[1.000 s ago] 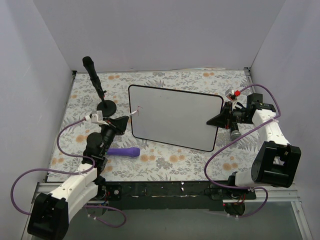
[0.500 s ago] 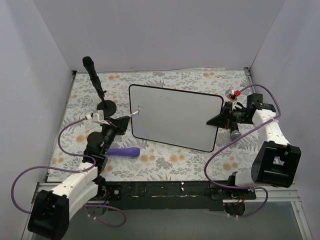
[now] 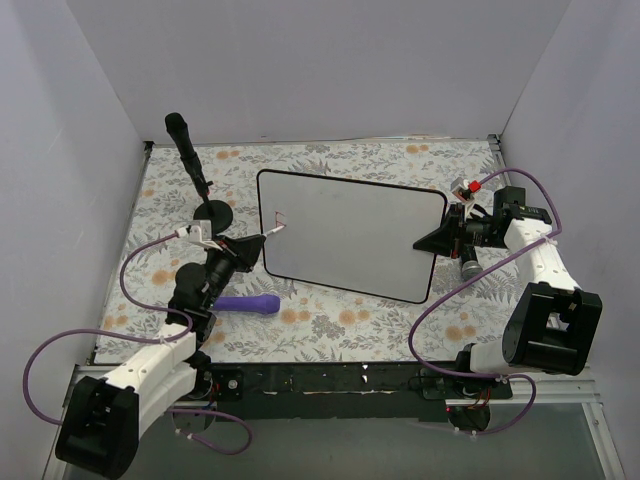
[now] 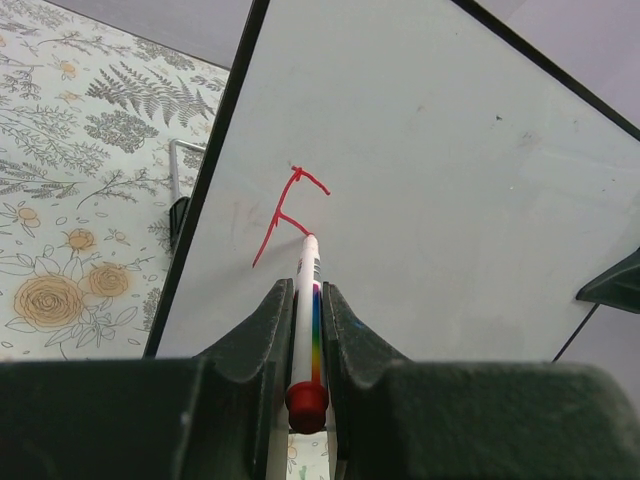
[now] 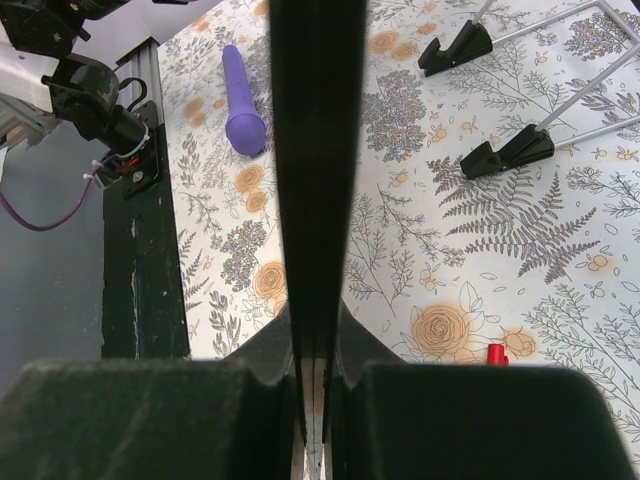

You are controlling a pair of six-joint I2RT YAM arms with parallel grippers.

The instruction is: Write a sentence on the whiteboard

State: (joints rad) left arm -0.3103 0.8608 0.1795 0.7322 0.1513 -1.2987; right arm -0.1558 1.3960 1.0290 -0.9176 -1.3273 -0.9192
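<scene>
The whiteboard [image 3: 350, 232] stands tilted mid-table, white with a thin black frame. In the left wrist view [image 4: 450, 180] it bears only a red letter "F" [image 4: 290, 210] near its left edge; that mark also shows small in the top view [image 3: 278, 218]. My left gripper [image 3: 252, 246] is shut on a white marker pen [image 4: 306, 310] with a rainbow stripe and red end. The pen's tip touches the board at the end of the "F"'s lower bar. My right gripper [image 3: 440, 240] is shut on the whiteboard's right edge [image 5: 315, 150], which fills the middle of the right wrist view.
A purple cylinder [image 3: 247, 304] lies on the floral cloth near the left arm; it also shows in the right wrist view [image 5: 240, 100]. A black stand with a tall handle [image 3: 200, 180] is at the back left. The board's black feet [image 5: 500, 155] and a small red cap [image 5: 495, 353] sit behind it.
The left gripper and pen have shifted slightly to the right along the board, and the red mark near the board's left edge has grown. The right arm has not moved.
</scene>
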